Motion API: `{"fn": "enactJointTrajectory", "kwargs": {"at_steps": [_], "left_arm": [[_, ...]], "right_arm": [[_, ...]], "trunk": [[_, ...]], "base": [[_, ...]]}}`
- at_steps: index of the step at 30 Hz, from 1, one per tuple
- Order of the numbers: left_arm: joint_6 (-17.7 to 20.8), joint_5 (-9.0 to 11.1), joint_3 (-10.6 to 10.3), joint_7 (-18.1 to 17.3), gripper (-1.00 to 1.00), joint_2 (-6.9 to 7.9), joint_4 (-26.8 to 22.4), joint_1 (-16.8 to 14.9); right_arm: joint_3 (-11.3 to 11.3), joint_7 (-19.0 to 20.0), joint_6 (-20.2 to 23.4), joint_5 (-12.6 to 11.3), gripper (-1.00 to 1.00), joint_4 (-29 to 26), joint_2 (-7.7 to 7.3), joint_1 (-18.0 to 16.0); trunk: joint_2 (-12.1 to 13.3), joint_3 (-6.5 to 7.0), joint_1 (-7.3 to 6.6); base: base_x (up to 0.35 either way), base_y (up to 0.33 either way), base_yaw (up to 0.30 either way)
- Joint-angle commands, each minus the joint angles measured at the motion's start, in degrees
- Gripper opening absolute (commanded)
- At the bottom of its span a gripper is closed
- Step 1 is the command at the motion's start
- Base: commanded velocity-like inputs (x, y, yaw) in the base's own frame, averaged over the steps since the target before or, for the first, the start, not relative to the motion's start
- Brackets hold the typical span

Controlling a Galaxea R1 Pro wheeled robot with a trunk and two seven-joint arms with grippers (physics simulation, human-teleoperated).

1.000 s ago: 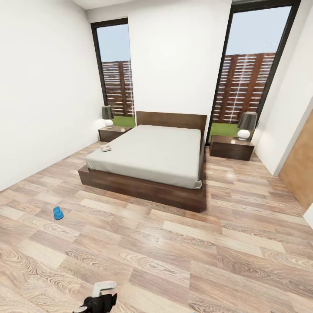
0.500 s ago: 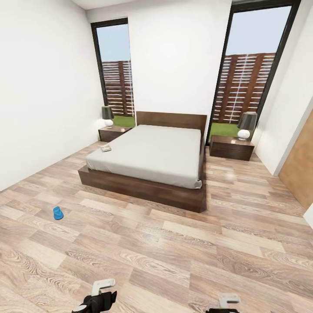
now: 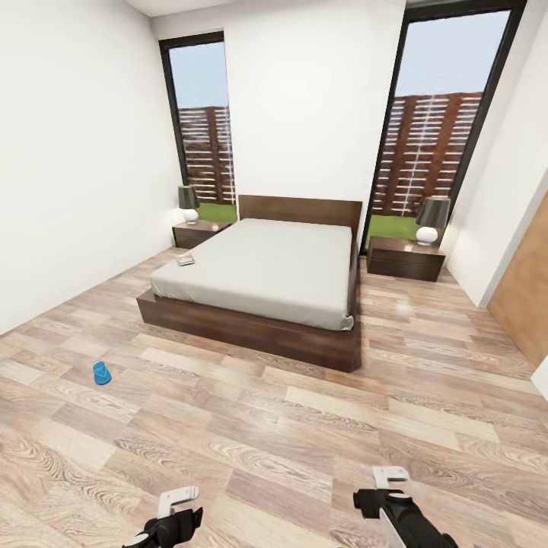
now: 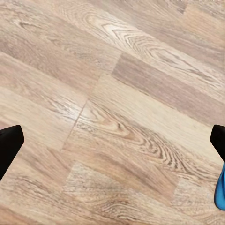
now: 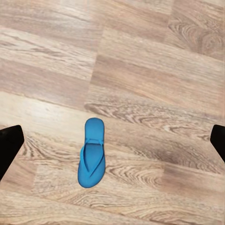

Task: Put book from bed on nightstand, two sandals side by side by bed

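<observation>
The bed [image 3: 266,270] with its pale mattress stands mid-room against the far wall. The book [image 3: 185,260] lies on the mattress near its left edge. A nightstand [image 3: 198,233] flanks the bed on the left and another nightstand [image 3: 405,259] on the right. One blue sandal [image 3: 102,373] lies on the floor at the left. A second sandal [image 5: 92,153] lies on the planks below my right gripper [image 5: 112,140], which is open; a blue sliver of sandal [image 4: 220,193] shows at the edge of the left wrist view. My left gripper [image 3: 176,500] is open over bare floor. My right gripper [image 3: 390,478] hangs low at the front.
A lamp [image 3: 189,202] stands on the left nightstand and a lamp [image 3: 431,218] on the right one. Tall windows [image 3: 204,129] sit either side of the headboard. A brown wooden door [image 3: 525,297] is at the right wall. Wood-plank floor [image 3: 289,426] stretches between me and the bed.
My right arm has come up into the head view at the lower right. My left gripper is at about the same place. The room and the sandal on the left have not moved.
</observation>
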Motion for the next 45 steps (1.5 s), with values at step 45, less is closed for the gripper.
{"fn": "enactJointTrajectory", "kwargs": {"at_steps": [45], "left_arm": [[0.38, 0.67, 0.39, 0.07, 1.0, -0.02, 0.13, -0.01]], "right_arm": [[-0.04, 0.07, 0.43, -0.06, 1.0, -0.87, 0.02, -0.31]], "trunk": [[-8.45, -3.83, 4.61]], "base": [[0.0, 0.0, 0.0]]}}
